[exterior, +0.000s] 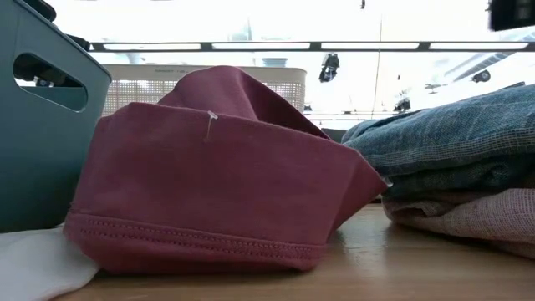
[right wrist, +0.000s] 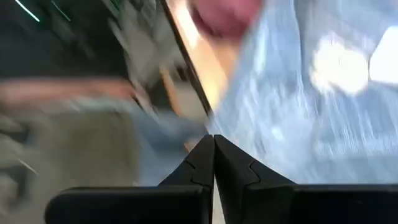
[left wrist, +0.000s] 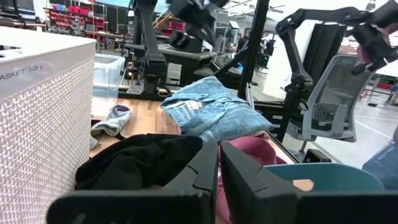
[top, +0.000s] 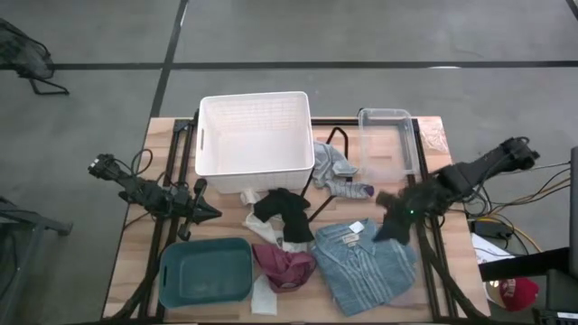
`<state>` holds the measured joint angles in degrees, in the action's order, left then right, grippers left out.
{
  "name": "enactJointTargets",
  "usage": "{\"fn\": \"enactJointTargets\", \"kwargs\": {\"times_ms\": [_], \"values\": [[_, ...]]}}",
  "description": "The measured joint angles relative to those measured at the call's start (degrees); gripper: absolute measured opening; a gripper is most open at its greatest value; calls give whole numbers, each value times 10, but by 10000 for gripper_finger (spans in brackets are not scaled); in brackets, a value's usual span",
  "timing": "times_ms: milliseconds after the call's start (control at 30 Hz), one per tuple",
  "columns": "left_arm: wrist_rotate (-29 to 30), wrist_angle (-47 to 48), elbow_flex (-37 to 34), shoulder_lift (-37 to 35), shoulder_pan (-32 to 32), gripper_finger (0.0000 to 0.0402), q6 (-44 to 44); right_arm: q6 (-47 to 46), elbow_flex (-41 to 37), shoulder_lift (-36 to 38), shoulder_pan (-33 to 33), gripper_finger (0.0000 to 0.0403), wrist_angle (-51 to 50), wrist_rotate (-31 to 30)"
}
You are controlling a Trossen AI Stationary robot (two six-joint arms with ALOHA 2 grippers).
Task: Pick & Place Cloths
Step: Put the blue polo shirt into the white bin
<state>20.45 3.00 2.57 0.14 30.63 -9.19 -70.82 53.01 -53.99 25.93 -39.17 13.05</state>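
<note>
A blue-grey collared shirt (top: 370,262) lies folded at the front right of the table, on top of a pink checked piece (exterior: 468,217). A maroon piece (top: 282,264) lies bunched to its left. A black piece (top: 284,212) lies at the centre, grey pieces (top: 339,171) behind it, and a cream strip (top: 262,293) at the front. My left gripper (top: 203,209) is shut and empty, level above the table left of the black piece (left wrist: 137,162). My right gripper (top: 393,224) is shut and empty over the shirt's far right corner (right wrist: 298,112).
A white basket (top: 208,135) stands at the far centre. A clear bin (top: 411,144) stands at the far right and a teal bin (top: 167,271) at the front left. A black wire hanger (top: 336,135) lies between the basket and the clear bin.
</note>
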Motion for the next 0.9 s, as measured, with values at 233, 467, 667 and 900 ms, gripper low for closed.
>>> {"fn": "enactJointTargets", "kwargs": {"times_ms": [233,467,667,900], "values": [[0,0,0,0,0,23,0,63,109,-147,75,9,-90,50],[0,0,0,0,0,23,0,91,197,-265,126,9,-132,54],[0,0,0,0,0,23,0,60,278,-349,173,9,-131,57],[0,0,0,0,0,23,0,53,363,-425,229,9,-148,38]]}}
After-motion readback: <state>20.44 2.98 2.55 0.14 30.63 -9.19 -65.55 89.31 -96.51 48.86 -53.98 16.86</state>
